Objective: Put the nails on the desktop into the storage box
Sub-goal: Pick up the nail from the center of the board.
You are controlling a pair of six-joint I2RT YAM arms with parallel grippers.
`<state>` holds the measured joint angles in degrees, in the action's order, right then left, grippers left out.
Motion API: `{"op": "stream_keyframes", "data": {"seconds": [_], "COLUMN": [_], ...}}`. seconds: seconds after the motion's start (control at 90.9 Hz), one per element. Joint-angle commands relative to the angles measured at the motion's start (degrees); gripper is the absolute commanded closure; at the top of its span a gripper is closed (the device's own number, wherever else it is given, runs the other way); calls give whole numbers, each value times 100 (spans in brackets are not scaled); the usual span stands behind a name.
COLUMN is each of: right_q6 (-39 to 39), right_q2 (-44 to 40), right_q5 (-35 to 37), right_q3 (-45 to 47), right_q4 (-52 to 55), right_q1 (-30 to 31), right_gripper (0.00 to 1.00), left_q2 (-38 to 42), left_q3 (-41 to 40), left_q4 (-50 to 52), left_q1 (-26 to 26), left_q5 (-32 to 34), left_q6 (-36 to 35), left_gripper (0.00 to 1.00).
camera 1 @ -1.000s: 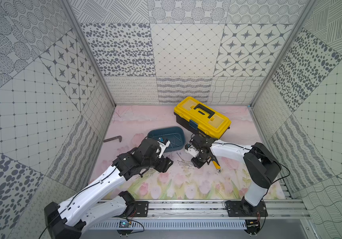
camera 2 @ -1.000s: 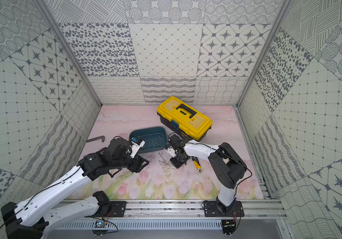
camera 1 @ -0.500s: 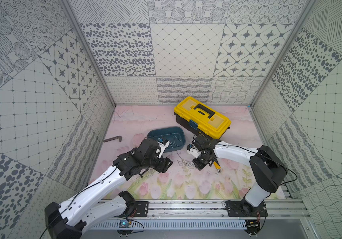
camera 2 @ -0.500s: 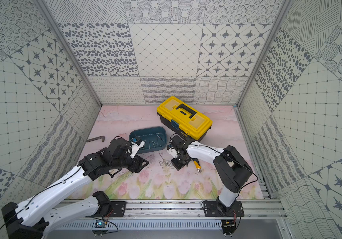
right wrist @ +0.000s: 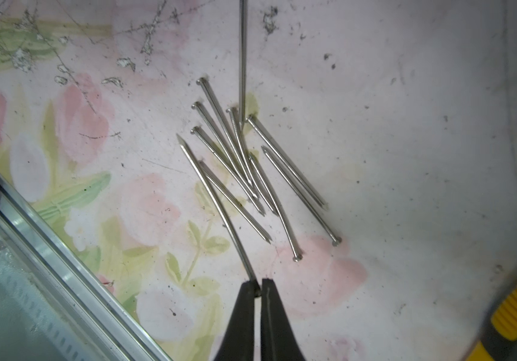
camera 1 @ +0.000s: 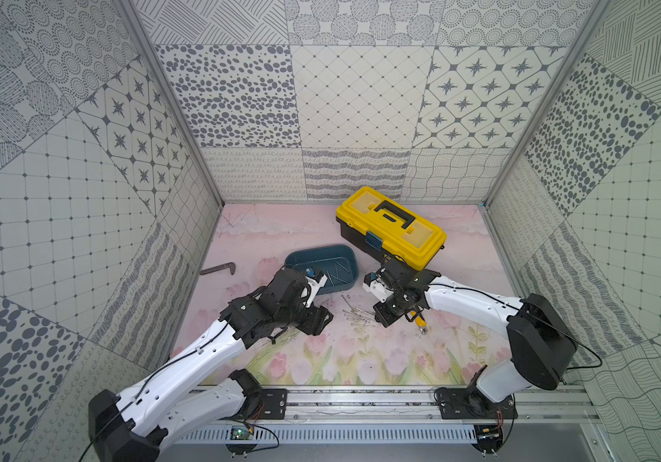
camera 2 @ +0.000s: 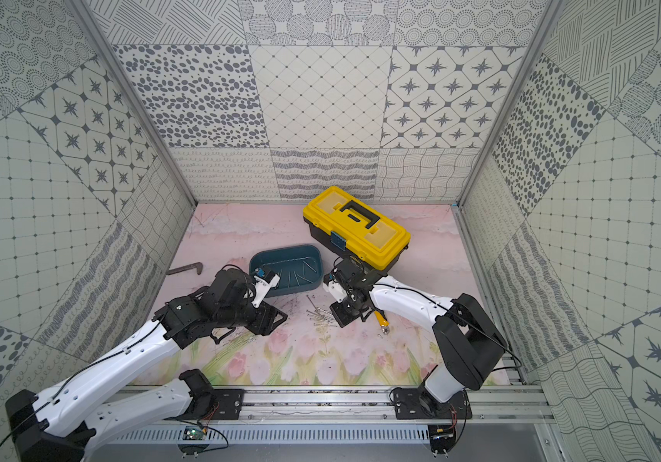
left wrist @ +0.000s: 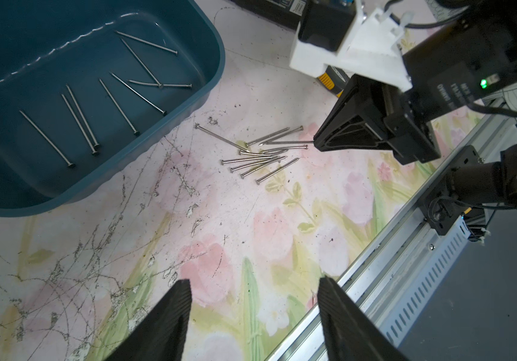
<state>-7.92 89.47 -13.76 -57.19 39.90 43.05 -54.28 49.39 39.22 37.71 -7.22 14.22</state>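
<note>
Right wrist view: we find the right gripper (right wrist: 257,292) clamped on one nail (right wrist: 241,256) among the nails (right wrist: 250,175) on the desktop (right wrist: 407,125), left gripper (left wrist: 254,284) agape; we judge the pick in hand, next calling for a clean lift across to the box (left wrist: 216,78).

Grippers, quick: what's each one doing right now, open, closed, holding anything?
Left gripper: open, holding nothing.
Right gripper: shut, pinching the end of one nail.
</note>
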Motion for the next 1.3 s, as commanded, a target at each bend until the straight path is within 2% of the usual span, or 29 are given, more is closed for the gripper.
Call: {"op": "stream_keyframes", "data": {"seconds": [0.0,0.099,0.308,0.396,0.473,0.572,0.715,0.814,0.935,1.145,1.288], "right_q6": [-197,-152,232,24,-416,-1367,-2786,-3342,-3604,-3776,-3881], "right_q2": [-225,-324,-612,-682,-736,-701,-711,-673,-619,-413,-327], "right_q5": [-186,-176,-703,-820,-907,-1050,-1074,-1012,-962,-1180,-1317], "right_q3": [-138,-310,-808,-994,-1098,-1275,-1351,-1408,-1576,-1982,-2095], "right_q4": [-167,-36,374,474,377,97,-635,-962,-1222,-1414,-1497], "right_q1": [3,16,-6,-112,-154,-156,-147,-120,-58,76,145], "right_gripper": [100,100,100,100,100,100,100,100,100,100,100], "left_q2": [215,246,-368,-791,-908,-614,-238,-135,-144,-68,-149], "left_q3": [-211,-280,716,1159,1229,902,585,268,-28,-28,-114], "left_q4": [-561,-1004,-653,-556,-978,-1897,-2374,-3055,-3657,-3478,-3918], "left_q1": [-257,-456,-937,-1348,-1493,-1503,-1558,-1593,-1592,-1602,-1594], "left_q5": [-412,-979,-2056,-2711,-3097,-2859,-2141,-2190,-2259,-1878,-1891], "left_q6": [686,1163,1070,1421,1799,2348,2845,3564,4203,4190,4321], "left_gripper": [31,29,24,23,24,24,24,25,28,31,32]}}
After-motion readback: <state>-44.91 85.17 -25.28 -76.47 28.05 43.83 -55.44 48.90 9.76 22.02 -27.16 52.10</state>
